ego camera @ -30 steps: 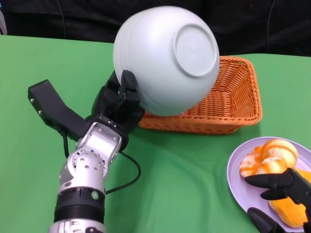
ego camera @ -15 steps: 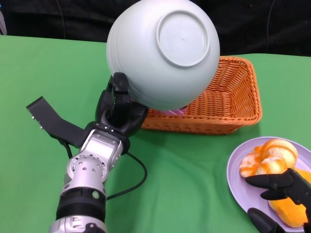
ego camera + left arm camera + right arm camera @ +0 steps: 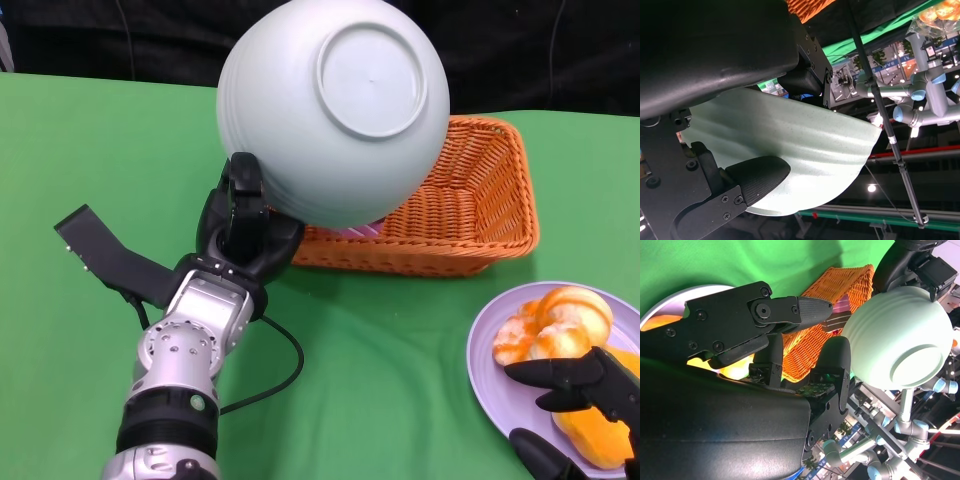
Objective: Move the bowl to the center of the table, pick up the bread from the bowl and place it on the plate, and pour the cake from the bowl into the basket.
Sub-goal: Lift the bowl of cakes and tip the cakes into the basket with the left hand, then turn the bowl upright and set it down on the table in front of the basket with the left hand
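while the black fingers point(image 3: 757, 176) of the left hand point(image 3: 243, 225) clamp the ribbed outer wall of the pale green round ceramic bowl point(image 3: 333, 108), the bowl hangs tipped far over above the near left end of the orange woven wicker basket point(image 3: 470, 200), its flat circular foot turned up toward the head camera and its mouth facing down and away. the left wrist view shows a finger pressed flat against the bowl's ridged side, with the rim running off beyond it. from the right wrist view, a dark chocolate-brown slab of cake point(image 3: 836, 321) with a pink patch just behind it lies inside the basket, just beside the bowl's rim. the basket stands on the green cloth-covered table point(image 3: 400, 370), near the far edge. toward the near right corner sits the lilac round plate point(image 3: 490, 370), carrying the glazed orange-and-white bread pieces point(image 3: 555, 325). the right hand point(image 3: 575, 405) rests over the plate's near side, its dark fingers point(image 3: 765, 315) spread apart and holding nothing, their tips close to the bread.
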`<state>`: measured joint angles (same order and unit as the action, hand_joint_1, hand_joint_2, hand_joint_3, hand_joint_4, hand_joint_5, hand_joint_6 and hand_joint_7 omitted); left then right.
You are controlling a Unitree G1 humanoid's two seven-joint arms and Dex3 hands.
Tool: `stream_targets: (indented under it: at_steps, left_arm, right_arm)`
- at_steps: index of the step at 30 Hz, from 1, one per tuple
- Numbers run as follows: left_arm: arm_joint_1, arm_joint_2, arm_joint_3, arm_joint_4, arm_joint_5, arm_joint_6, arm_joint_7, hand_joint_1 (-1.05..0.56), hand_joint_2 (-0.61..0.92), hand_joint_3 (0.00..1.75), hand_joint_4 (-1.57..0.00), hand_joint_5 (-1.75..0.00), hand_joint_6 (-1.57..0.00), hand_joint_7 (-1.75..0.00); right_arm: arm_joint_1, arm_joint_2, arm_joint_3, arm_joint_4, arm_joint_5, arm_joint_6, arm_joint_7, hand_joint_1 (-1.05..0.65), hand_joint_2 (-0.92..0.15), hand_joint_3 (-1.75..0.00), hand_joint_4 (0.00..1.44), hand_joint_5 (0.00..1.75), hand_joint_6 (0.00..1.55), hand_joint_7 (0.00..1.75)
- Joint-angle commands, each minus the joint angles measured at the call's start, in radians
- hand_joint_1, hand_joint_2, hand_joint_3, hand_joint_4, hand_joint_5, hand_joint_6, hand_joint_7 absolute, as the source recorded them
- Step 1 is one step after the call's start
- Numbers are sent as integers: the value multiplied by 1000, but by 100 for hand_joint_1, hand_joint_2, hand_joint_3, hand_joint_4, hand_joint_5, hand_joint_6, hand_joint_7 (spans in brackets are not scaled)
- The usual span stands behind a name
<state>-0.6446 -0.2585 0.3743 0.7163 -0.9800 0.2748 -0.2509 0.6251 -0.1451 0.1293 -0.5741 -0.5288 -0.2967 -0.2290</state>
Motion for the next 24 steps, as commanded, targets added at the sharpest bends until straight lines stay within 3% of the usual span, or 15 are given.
stream_targets:
  at_steps: [1,12,21,24]
  left_arm:
    - [-106,-66,-37,-39,51,-38,-30,-32,22,175,-113,-175,-91,-175]
    - [3,-18,-151,-184,256,-129,-47,-19,27,173,-111,-175,-92,-175]
    - [85,38,-239,-258,454,-308,-167,-11,25,172,-110,-175,-91,-170]
    - [125,92,-290,-284,569,-438,-224,-12,26,166,-108,-175,-91,-169]
  right_arm:
    - [31,-16,44,-31,-23,-77,16,-42,-92,-36,40,118,35,95]
    - [27,-20,41,-29,-8,-76,25,-42,-92,-37,39,119,34,96]
    - [16,-18,41,-21,-15,-74,25,-41,-92,-36,39,121,34,97]
    - [14,-17,40,-15,-19,-77,20,-42,-92,-36,39,121,34,98]
